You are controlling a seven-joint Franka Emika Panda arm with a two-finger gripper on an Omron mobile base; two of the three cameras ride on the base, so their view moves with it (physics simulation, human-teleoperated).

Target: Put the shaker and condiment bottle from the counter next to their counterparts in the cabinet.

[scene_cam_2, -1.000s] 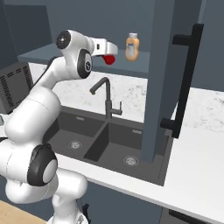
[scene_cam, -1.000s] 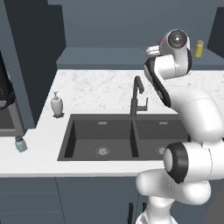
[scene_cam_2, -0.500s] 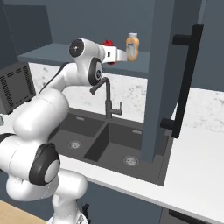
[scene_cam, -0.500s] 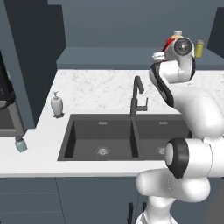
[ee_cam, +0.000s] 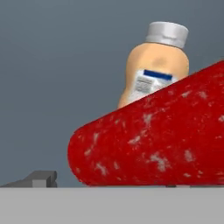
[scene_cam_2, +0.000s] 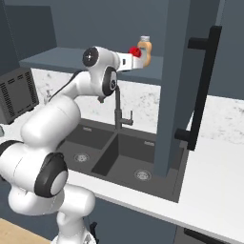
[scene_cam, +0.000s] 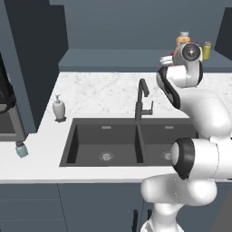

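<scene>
The bright red squeeze bottle [ee_cam: 157, 140] is speckled with pale flecks and held tilted on its side in the robot's hand at the slate-blue wall cabinet [scene_cam_2: 62, 55], right in front of the peach-orange bottle with a pale grey cap [ee_cam: 155, 70]. That one has a white label with a blue stripe, the writing too small to read. Can't tell if the robot's hand [scene_cam_2: 132, 56] is open or closed. The small pale blue-green shaker [scene_cam: 21, 149] stands well left of the peach bottle on the white marble table [scene_cam: 104, 90].

a kitchen: double sink [scene_cam: 136, 140], faucet [scene_cam: 142, 99], marble counter [scene_cam: 104, 90], cabinet [scene_cam: 118, 59].
</scene>
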